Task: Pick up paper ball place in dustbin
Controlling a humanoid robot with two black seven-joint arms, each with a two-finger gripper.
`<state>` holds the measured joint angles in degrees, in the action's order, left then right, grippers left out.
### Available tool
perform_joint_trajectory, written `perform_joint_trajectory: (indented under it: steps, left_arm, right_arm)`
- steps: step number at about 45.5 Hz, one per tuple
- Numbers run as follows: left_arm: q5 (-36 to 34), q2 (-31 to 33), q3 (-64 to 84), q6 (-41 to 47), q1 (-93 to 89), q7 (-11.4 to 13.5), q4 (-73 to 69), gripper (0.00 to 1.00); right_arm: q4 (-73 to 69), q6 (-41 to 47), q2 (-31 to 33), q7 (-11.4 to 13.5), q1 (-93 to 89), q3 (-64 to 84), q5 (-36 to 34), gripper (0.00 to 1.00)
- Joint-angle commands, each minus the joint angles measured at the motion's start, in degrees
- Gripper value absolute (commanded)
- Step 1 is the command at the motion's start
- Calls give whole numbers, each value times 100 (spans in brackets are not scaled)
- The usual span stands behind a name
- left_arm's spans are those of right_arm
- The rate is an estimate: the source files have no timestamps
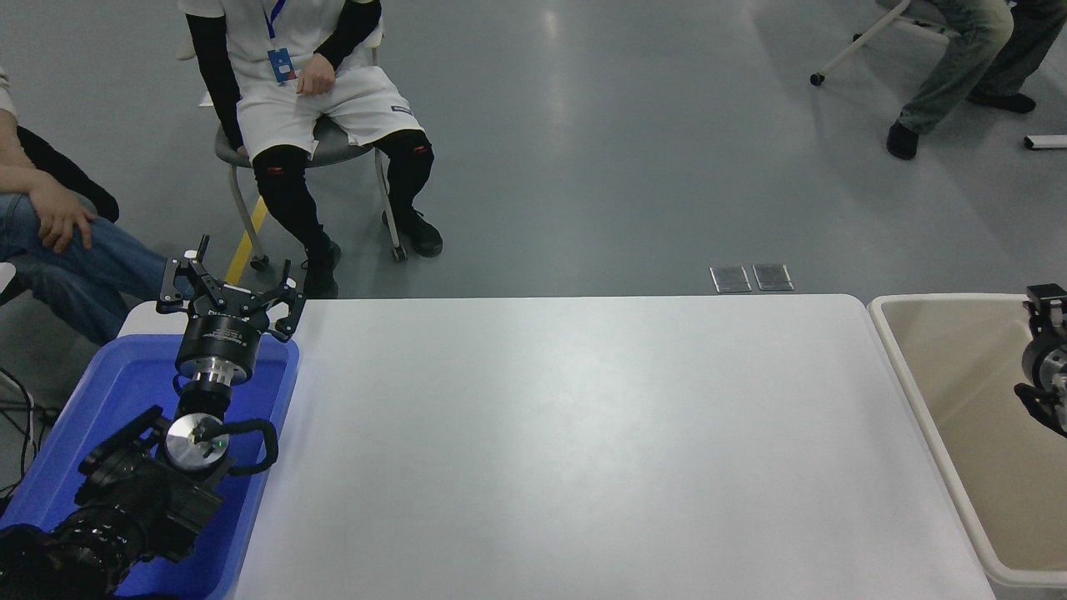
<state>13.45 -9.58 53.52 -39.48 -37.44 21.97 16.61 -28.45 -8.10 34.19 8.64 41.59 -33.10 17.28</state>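
The paper ball is not visible anywhere in the head view. The beige dustbin (924, 417) stands off the table's right end, and the part of its inside that shows holds nothing. Part of my right arm (1044, 367) comes in at the right edge over the dustbin. Only part of its gripper with a silver ring and black fingers shows, so I cannot tell how its gripper stands. My left gripper (233, 282) is parked at the lower left over the blue tray, open and empty.
The white table (583, 433) fills the middle. The blue tray (125, 375) lies at its left end under my left arm. One person sits on a chair (308, 100) beyond the far left corner. Another sits at the left edge (50, 217), and a third at the top right (959, 67).
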Motion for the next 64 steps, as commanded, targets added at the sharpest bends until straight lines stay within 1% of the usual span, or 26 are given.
perform_joint_trajectory:
  steps: [1, 5, 7, 8, 10, 14, 17, 18, 21, 23, 25, 29, 30, 31, 32, 38, 42, 47, 49, 51, 52, 53, 56, 64]
  left_arm:
    - [0, 0, 0, 2, 0, 0, 0, 99]
    - [0, 0, 0, 2, 0, 0, 0, 99]
    - [0, 0, 0, 2, 0, 0, 0, 99]
    - [0, 0, 0, 2, 0, 0, 0, 99]
    - [9, 0, 0, -7, 0, 0, -8, 99]
    - [0, 0, 0, 2, 0, 0, 0, 99]
    - [0, 0, 0, 2, 0, 0, 0, 99]
    - [0, 0, 0, 2, 0, 0, 0, 99]
    - [0, 0, 0, 2, 0, 0, 0, 99]
    - [0, 0, 0, -7, 0, 0, 0, 99]
    - [0, 0, 0, -7, 0, 0, 0, 99]
    - [0, 0, 0, 2, 0, 0, 0, 99]
    - [0, 0, 0, 2, 0, 0, 0, 99]
    - [0, 0, 0, -7, 0, 0, 0, 99]
    - [0, 9, 0, -7, 0, 0, 0, 99]
    - [0, 0, 0, -7, 0, 0, 0, 99]
    - [0, 0, 0, -7, 0, 0, 0, 99]
    - [0, 0, 0, -7, 0, 0, 0, 99]
    - [0, 0, 0, -7, 0, 0, 0, 99]
    - [0, 0, 0, -7, 0, 0, 0, 99]
    - [0, 0, 0, -7, 0, 0, 0, 99]
    - [0, 0, -8, -7, 0, 0, 0, 99]
    - [0, 0, 0, -7, 0, 0, 0, 99]
    - [0, 0, -9, -7, 0, 0, 0, 99]
  right_arm:
    - [-758, 493, -8, -3, -353, -1751, -14, 100]
    - [-820, 677, -219, -47, -459, -2218, -22, 100]
    - [-820, 730, -351, -169, -494, -2420, -22, 100]
    - [-820, 748, -403, -283, -520, -2508, -31, 100]
    - [-820, 801, -474, -625, -582, -2596, -66, 100]
    - [-820, 932, -711, -1442, -704, -2649, -75, 100]
    - [-812, 1055, -887, -1751, -775, -2667, -93, 100]
    - [-812, 1091, -940, -1813, -793, -2667, -128, 100]
    - [-803, 1205, -1115, -2032, -872, -2676, -303, 100]
    - [-803, 1267, -1247, -2252, -933, -2667, -452, 100]
    - [-812, 1293, -1379, -2585, -995, -2649, -506, 100]
    - [-759, 1381, -1511, -3350, -1083, -2597, -541, 100]
    - [-741, 1433, -1520, -3491, -1100, -2579, -541, 100]
    - [-741, 1486, -1546, -3562, -1109, -2579, -558, 100]
    - [-724, 1574, -1581, -3606, -1127, -2570, -567, 100]
    - [-653, 2382, -1792, -3589, -1223, -2579, -655, 100]
    - [-627, 2638, -1854, -3598, -1241, -2561, -848, 100]
    - [-609, 2568, -1924, -3642, -1259, -2421, -796, 100]
    - [-592, 2462, -1924, -3729, -1250, -2368, -796, 100]
    - [-566, 2348, -1924, -3896, -1241, -2359, -787, 100]
    - [-539, 2252, -1924, -4105, -1241, -2342, -744, 100]
    - [-548, 2243, -1924, -4168, -1241, -2342, -700, 100]
    - [-574, 2242, -1924, -4222, -1267, -2272, -559, 100]
    - [-627, 2269, -1951, -4213, -1250, -1955, -541, 100]
